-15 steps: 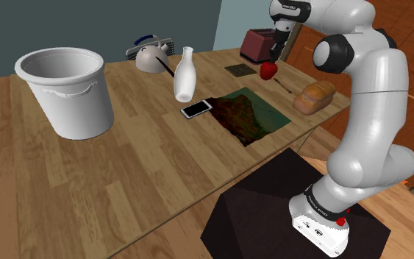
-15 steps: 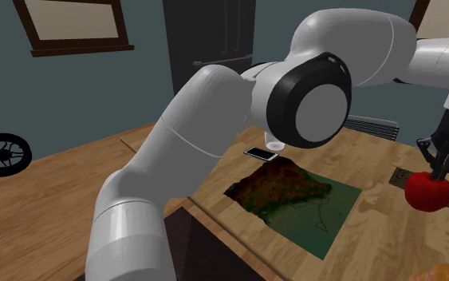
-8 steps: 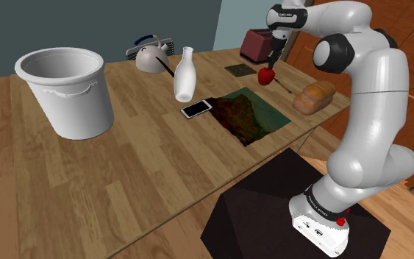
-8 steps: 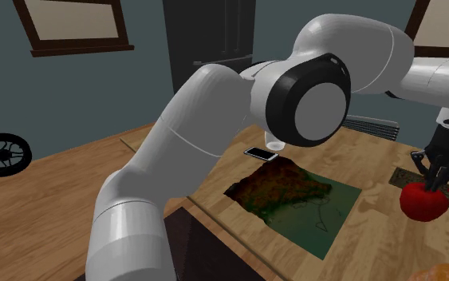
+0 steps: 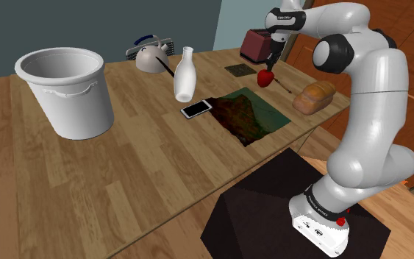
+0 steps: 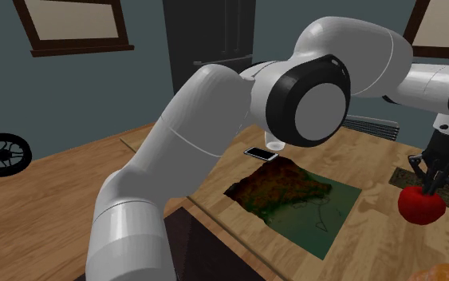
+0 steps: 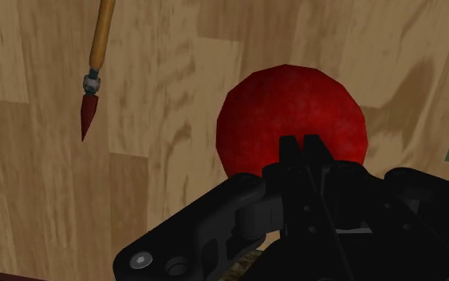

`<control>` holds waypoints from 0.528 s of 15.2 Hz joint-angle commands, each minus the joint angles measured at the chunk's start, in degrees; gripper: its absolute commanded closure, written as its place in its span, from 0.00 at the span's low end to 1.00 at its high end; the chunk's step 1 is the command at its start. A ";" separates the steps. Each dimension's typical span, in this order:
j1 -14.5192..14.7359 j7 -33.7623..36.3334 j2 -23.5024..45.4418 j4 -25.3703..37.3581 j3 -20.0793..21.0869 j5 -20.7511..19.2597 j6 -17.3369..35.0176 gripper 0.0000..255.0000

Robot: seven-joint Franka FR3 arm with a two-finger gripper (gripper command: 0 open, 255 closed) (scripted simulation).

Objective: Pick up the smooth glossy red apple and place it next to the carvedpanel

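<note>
Looking along the gripper (image 7: 301,142), the wrist view is showing a brush (image 7: 95,60) with a pale wooden handle and a dark red tip, lying on the table (image 7: 159,199) near the apple (image 7: 293,108). The shoulder view is giving the wider layout: bucket (image 5: 69,88), kettle (image 5: 150,55), white vase (image 5: 185,73), phone (image 5: 196,109), green-brown mat (image 5: 248,114), loaf (image 5: 314,96) and toaster (image 5: 257,44). The second exterior view is adding a bicycle wheel (image 6: 1,153) at its far left. The arm is rising from the stand (image 5: 271,213), bending over at the elbow and reaching to the table's far end, hand pointing straight down. The fingers are pinching close together on the apple's top, gripping it, and the apple is hanging right under them. It is sitting low over the wood, just beside the panel (image 5: 238,70), on the shoulder view's right of it; whether it is touching the table, cannot tell. The apple is looking round, plain deep red, faintly mottled, with a slightly faceted outline.
</note>
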 commanded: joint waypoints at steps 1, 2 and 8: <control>0.00 0.00 -0.01 -0.01 0.00 0.00 0.02 1.00; 0.00 0.00 -0.01 -0.01 0.00 0.00 0.02 0.00; -0.04 0.03 -0.02 1.90 -0.01 -0.01 -1.90 0.00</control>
